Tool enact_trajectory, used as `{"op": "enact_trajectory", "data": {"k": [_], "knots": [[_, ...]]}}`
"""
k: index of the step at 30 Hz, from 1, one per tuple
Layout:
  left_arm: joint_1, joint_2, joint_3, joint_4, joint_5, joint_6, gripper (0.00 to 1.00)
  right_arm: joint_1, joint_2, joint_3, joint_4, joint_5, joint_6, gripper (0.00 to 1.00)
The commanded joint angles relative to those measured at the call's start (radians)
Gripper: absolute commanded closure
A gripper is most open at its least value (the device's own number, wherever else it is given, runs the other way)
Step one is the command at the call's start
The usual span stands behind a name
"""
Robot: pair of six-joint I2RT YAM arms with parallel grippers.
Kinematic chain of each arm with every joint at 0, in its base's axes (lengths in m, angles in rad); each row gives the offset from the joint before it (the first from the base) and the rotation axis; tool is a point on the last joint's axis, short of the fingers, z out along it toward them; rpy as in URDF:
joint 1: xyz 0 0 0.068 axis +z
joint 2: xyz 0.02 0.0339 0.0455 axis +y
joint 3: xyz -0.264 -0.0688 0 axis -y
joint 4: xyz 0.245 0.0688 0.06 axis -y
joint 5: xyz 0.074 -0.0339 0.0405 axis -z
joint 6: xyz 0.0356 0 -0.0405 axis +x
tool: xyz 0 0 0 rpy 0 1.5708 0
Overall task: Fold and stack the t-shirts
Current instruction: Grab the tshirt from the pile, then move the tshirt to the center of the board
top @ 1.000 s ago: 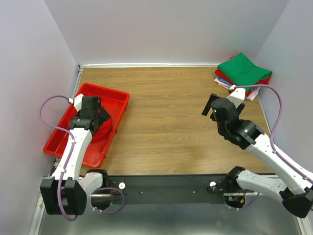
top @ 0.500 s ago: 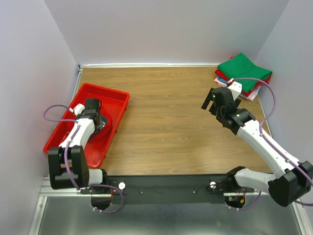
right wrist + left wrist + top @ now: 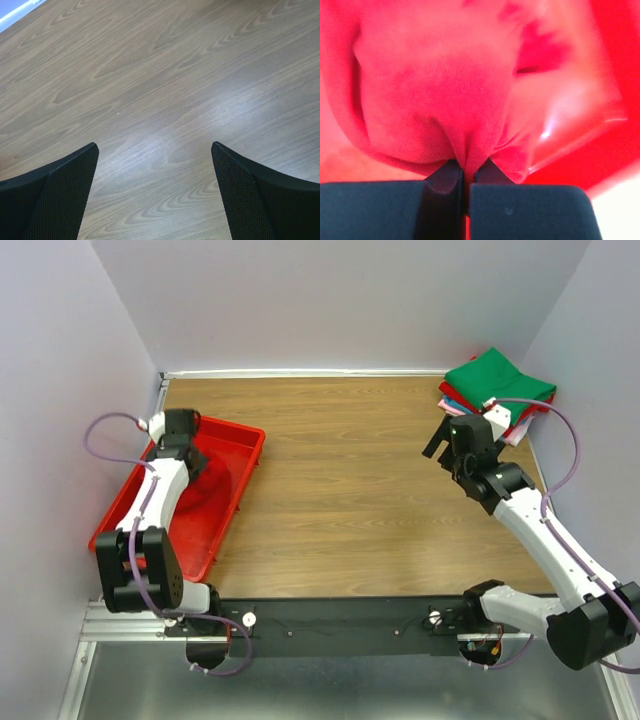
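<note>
– Down in the tray, the left tool is pinched shut on a thin fold of the red shirt. Could that slip?
– It could. So little cloth may pull free on the lift, or the shirt may drag and catch the tray's edge. The right tool hangs wide open and empty over the worktop, near the stack.

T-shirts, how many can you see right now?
5. One red t-shirt is pinched by the left gripper in the red tray. Four lie folded in a stack at the far right corner, green one on top, then red, blue, pink. More may be hidden.
</note>
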Motion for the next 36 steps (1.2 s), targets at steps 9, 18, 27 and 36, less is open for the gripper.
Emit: {"op": "enact_trajectory", "data": {"k": [9,18,27,36], "knots": [[-0.015,-0.222,0.479,0.098,0.403,0.162,1.0,-0.039,0.008,0.042,0.012,-0.018,-0.012,0.0],[-0.308,-0.156,0.686,0.256,0.708,0.135,1.0,-0.078,0.015,0.076,0.012,-0.016,-0.045,0.0],[-0.469,-0.138,0.624,0.422,0.754,0.01,1.0,-0.116,-0.005,0.088,0.009,-0.012,-0.073,0.0],[-0.546,0.028,0.357,0.143,0.521,0.097,0.06,-0.121,-0.014,0.049,-0.018,-0.021,-0.108,0.0]]}}
